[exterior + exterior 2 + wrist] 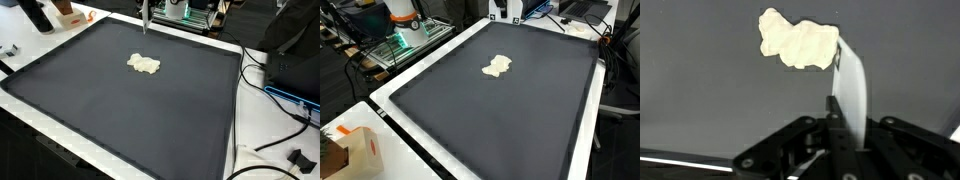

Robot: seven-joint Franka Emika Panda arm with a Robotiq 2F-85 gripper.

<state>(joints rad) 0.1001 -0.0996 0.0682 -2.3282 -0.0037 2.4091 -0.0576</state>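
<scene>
Cloth [795,40]; strip [850,95] clear wrist-cam only.

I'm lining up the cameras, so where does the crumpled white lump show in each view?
In an exterior view: the white lump lies above the middle, on the dark mat.
In an exterior view: above the middle, slightly right of centre.
Wrist view: at the top, middle, just left of the white strip's tip.
Shared landmark: the dark mat under it.
</scene>
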